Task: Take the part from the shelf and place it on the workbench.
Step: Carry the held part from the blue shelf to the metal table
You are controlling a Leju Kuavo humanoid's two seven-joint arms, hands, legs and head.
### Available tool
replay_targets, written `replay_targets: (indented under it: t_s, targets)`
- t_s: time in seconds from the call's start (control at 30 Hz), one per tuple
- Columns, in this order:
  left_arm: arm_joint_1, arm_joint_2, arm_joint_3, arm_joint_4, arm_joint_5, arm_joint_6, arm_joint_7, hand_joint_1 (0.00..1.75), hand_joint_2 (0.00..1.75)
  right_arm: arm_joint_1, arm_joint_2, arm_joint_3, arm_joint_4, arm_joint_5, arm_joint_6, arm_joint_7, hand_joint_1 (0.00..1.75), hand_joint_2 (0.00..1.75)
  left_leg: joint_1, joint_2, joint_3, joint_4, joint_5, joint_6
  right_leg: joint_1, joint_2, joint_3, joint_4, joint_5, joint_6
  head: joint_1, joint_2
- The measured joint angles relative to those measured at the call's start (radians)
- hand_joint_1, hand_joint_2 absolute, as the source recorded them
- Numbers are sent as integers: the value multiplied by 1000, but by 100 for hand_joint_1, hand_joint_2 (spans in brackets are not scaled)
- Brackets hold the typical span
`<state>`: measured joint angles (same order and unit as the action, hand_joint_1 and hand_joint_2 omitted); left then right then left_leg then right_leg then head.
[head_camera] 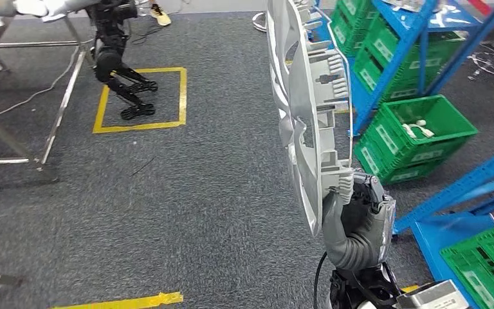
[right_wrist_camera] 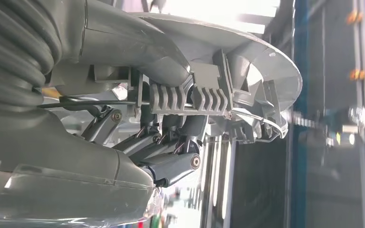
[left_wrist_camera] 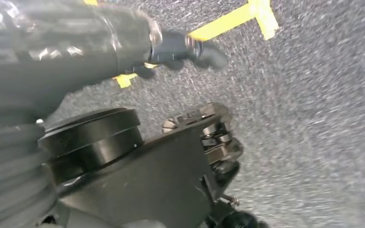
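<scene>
right robot hand (head_camera: 355,215) holding large silver-grey ribbed plastic part (head_camera: 305,109) upright by lower edge | left robot hand (left_wrist_camera: 190,50): state unclear | blue metal shelf (head_camera: 411,48) beside

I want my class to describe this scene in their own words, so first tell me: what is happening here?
A humanoid robot is carrying a large grey plastic part, held upright on edge by its right robot hand, which grips the part's lower end. Blue shelving with green bins stands just to its right. The part is off the shelf but not yet set down. The left robot hand hangs over the carpet, holding nothing. Another robot's legs stand in a yellow floor square.
</scene>
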<state>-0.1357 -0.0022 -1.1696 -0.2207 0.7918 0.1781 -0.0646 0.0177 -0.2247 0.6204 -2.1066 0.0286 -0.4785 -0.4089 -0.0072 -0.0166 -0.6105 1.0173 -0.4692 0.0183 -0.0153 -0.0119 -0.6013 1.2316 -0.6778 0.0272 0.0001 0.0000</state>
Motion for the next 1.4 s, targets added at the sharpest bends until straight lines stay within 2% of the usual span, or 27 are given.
replay_targets:
  t_s: [0.03,0.07,0.13,0.2,0.27,0.3,0.33,0.4,0.43,0.47,0.53,0.57,0.63,0.67,0.73,0.77,0.83,0.9,0.97,1.03,1.07,1.1,1.17,1.23,1.27,1.33,1.4]
  targets:
    - [1,-2,0,0,0,0,-5,0,175,0,-1,0,1,-1,4,0,175,175,-2,-17,1,0,0,2,1,6,-24,43,-7,-3,5,0]
    - [2,-3,0,0,0,0,-8,0,175,0,-2,1,2,-3,8,0,175,175,-5,-33,3,1,0,4,3,9,-33,51,6,-7,9,0]
    - [4,-5,0,0,0,1,-13,0,175,-1,-3,1,4,-5,11,0,175,175,-7,-63,9,1,0,4,7,24,-4,-41,84,-19,14,0]
    - [3,-6,0,0,0,1,-15,0,175,-2,-4,1,4,-6,12,0,175,175,-9,-84,10,3,0,1,8,61,38,-160,148,-31,15,0]
    - [4,-8,0,0,1,1,-16,0,175,-5,-4,1,4,-6,12,0,175,175,-9,-98,1,4,3,-5,8,80,55,-212,159,-36,14,0]
    - [5,-8,0,0,1,1,-16,0,175,-6,-4,1,4,-6,12,0,175,175,-8,-105,-3,3,6,-10,8,74,57,-220,159,-38,14,0]
    - [7,-8,0,0,1,1,-16,0,175,-7,-4,1,4,-6,13,0,175,175,-8,-96,-6,4,5,-14,7,66,59,-226,162,-41,14,0]
    - [8,-8,0,0,1,1,-17,0,175,-8,-4,1,4,-6,13,0,175,175,-11,-36,-25,37,-21,-26,4,46,63,-237,169,-48,6,0]
    - [6,-7,0,0,1,2,-17,0,175,-8,-4,1,4,-6,13,0,175,175,-9,0,-48,83,-50,-33,4,34,65,-241,171,-51,1,0]
    - [5,-7,0,0,1,2,-18,0,175,-8,-3,0,4,-6,14,0,175,175,-4,21,-79,144,-82,-41,5,21,65,-242,171,-52,-5,0]
    - [4,-7,0,0,1,3,-17,0,175,-9,-3,0,6,-7,16,0,175,175,11,23,-136,256,-123,-54,6,-7,66,-241,169,-52,-11,0]
    - [5,-6,0,0,2,4,-16,0,175,-10,-3,0,7,-8,17,-1,175,175,17,22,-144,270,-118,-59,5,-20,67,-241,167,-50,-13,0]
    - [6,-5,0,0,7,5,-13,0,175,-13,-2,1,12,-10,24,-2,175,175,26,37,-98,187,-60,-67,3,-44,72,-240,161,-42,-16,0]
    - [5,-4,0,0,11,5,-13,0,175,-15,-1,1,15,-13,28,-3,175,175,25,65,-61,120,-33,-70,4,-55,75,-239,157,-36,-17,0]
    - [4,-2,0,1,16,5,-11,0,175,-17,4,2,22,-19,37,-8,175,175,17,109,-12,29,-6,-60,7,-74,81,-235,148,-23,-20,0]
    - [3,-1,0,1,18,5,-8,0,175,-18,7,3,27,-23,40,-12,175,175,11,117,-7,16,-9,-51,8,-84,84,-234,144,-17,-19,0]
    - [4,2,0,1,22,3,0,0,175,-20,13,5,36,-33,43,-21,175,175,7,91,-10,14,-7,-31,6,-101,88,-235,138,-7,-14,0]
    - [4,7,0,2,28,3,3,0,175,-25,17,6,45,-37,42,-26,175,175,7,63,-11,12,-5,-17,0,-71,79,-205,108,1,-8,0]
    - [2,12,0,2,34,8,2,0,175,-30,17,8,49,-29,39,-16,175,175,5,37,-9,11,-4,-6,-2,-16,33,-97,48,1,3,0]
    - [2,14,1,2,41,11,4,0,175,-40,16,9,48,-19,41,13,175,175,0,9,-6,12,-5,1,1,4,-30,30,4,-5,14,0]
    - [3,15,1,2,45,10,5,0,175,-47,15,10,48,-14,42,31,175,175,-3,-6,-4,12,-5,3,2,7,-47,57,8,-9,17,0]
    - [4,16,1,2,49,8,7,0,175,-55,13,11,47,-9,44,49,175,175,-6,-21,-1,12,-5,4,4,10,-48,46,32,-14,18,0]
    - [5,13,1,2,56,2,24,0,175,-76,11,15,44,0,46,81,175,175,-7,-49,5,12,-6,5,8,34,-13,-64,115,-28,19,0]
    - [4,6,1,2,64,-4,47,0,175,-99,10,18,41,5,46,99,175,175,-8,-72,2,14,-5,2,9,77,23,-167,167,-39,17,0]
    - [4,2,2,2,68,-5,53,0,175,-109,10,20,40,6,46,101,175,175,-6,-82,-4,15,-3,-2,9,90,32,-192,173,-42,17,0]
    - [7,-4,2,2,73,-2,47,0,175,-125,11,23,38,3,44,97,175,175,-3,-100,-14,14,3,-13,10,77,39,-211,169,-45,18,0]
    - [9,-3,3,2,75,8,25,0,175,-138,13,27,40,-4,39,84,175,175,-7,-55,-25,30,-11,-25,8,53,47,-227,174,-49,14,0]
